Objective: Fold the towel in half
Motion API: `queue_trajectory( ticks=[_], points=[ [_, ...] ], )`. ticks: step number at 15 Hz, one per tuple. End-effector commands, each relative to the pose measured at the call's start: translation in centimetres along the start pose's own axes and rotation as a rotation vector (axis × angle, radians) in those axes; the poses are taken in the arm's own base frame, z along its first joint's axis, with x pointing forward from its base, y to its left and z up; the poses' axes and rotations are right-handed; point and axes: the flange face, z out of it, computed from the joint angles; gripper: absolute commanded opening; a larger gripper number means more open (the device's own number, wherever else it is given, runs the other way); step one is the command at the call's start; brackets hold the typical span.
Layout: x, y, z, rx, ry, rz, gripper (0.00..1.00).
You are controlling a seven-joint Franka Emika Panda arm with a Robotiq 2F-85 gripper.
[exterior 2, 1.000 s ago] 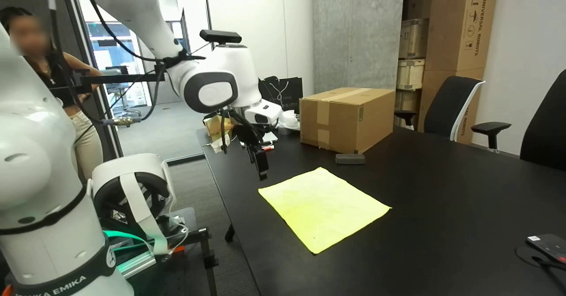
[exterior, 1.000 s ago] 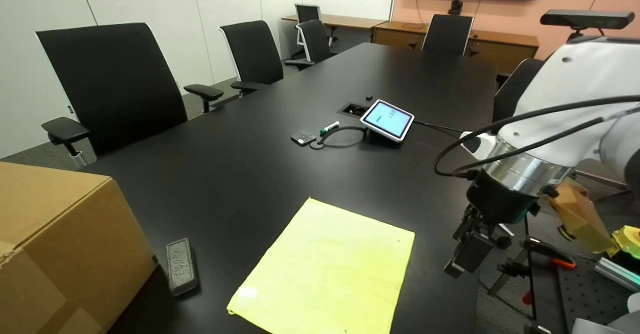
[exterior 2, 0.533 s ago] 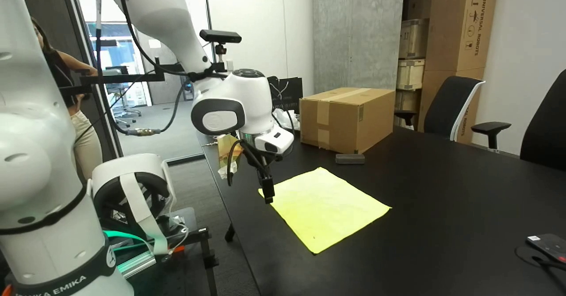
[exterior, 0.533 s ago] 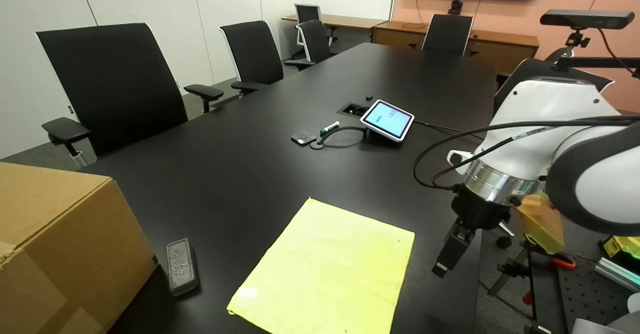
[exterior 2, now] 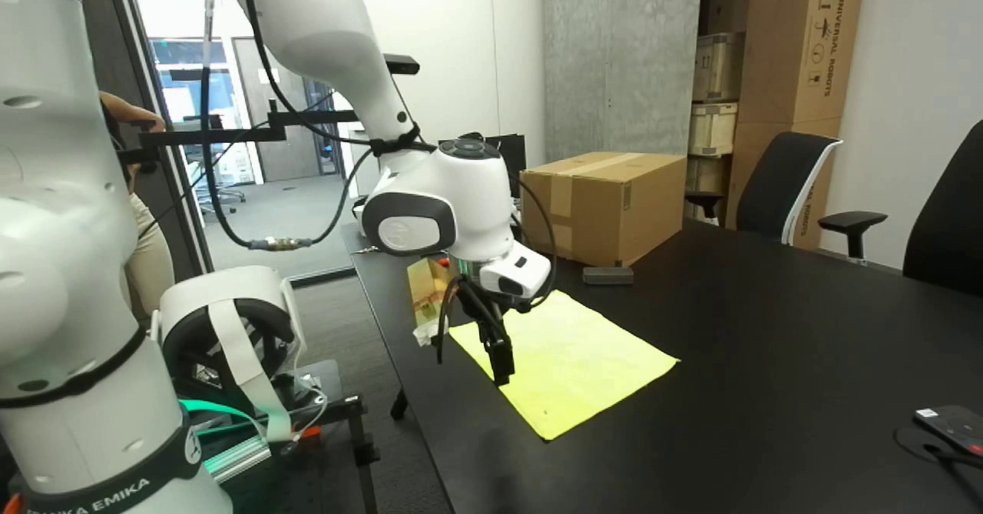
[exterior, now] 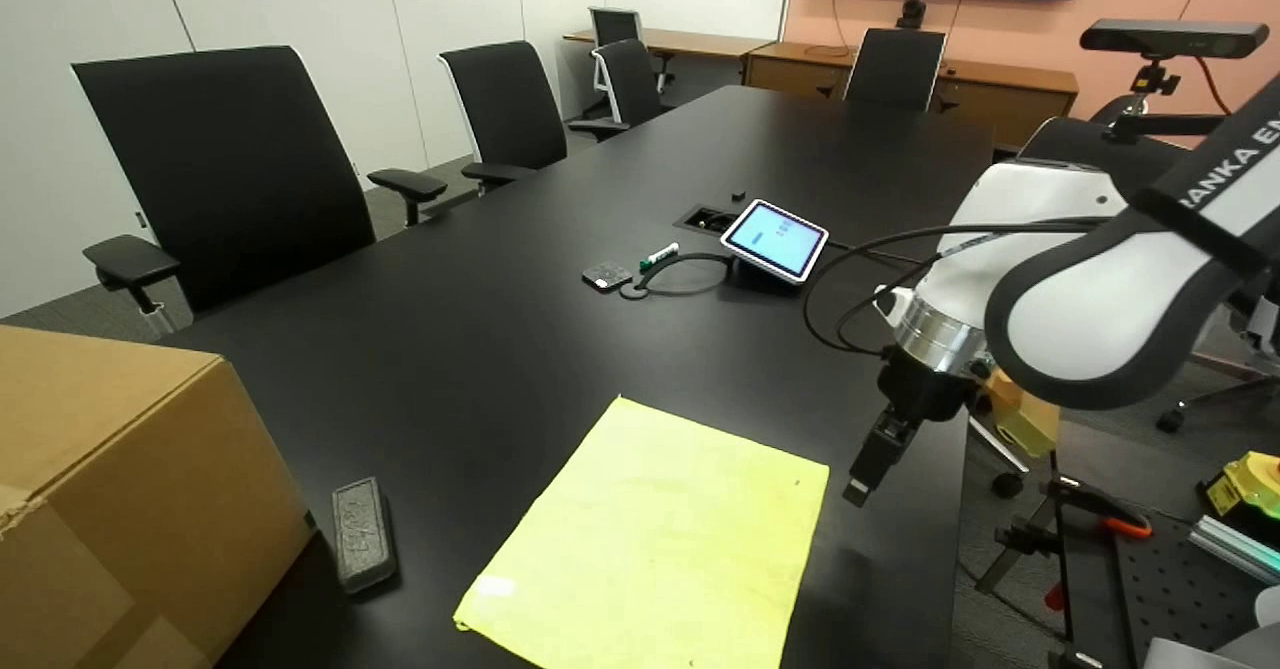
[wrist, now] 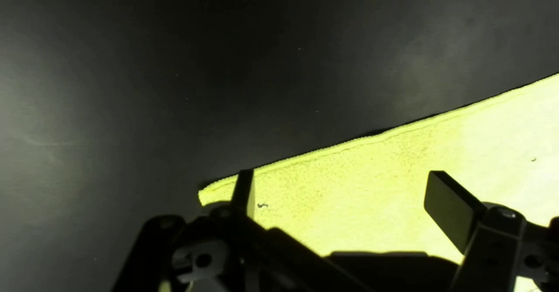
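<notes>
The towel, a plain yellow cloth (exterior: 650, 539), lies flat and unfolded on the black table. All its corners show in an exterior view (exterior 2: 584, 360), though my gripper covers part of one edge there. My gripper (exterior: 856, 492) hangs tilted above the tabletop by the towel's edge on the robot's side, apart from the cloth. In the wrist view the gripper (wrist: 340, 174) is wide open, with nothing held. Beyond the fingers (wrist: 452, 209) lies the towel (wrist: 358, 204), its hemmed edge running diagonally, one corner just left of the left finger.
A brown cardboard box (exterior: 150, 509) and a dark grey eraser (exterior: 363, 534) stand across the towel from the arm. Farther along the table (exterior: 450, 379) are a tablet (exterior: 775, 239), a green marker (exterior: 660, 255) and cables. The table's edge runs beneath the arm.
My gripper has come in over the table, closer to the towel's near edge and its corner, and has turned as it moved. The towel has stayed put.
</notes>
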Motion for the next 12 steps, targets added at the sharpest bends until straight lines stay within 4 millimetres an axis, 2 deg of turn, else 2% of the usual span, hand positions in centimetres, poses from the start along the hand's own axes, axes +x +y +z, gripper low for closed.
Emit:
queue_trajectory(
  ticks=[1, 6, 12],
  points=[
    [2.7, 1.4, 2.2, -0.002, -0.017, -0.034, 1.00],
    [5.4, 2.5, 5.2, -0.014, -0.053, -0.070, 1.00],
    [7.0, 4.4, 8.3, -0.041, -0.096, -0.100, 1.00]
  ],
)
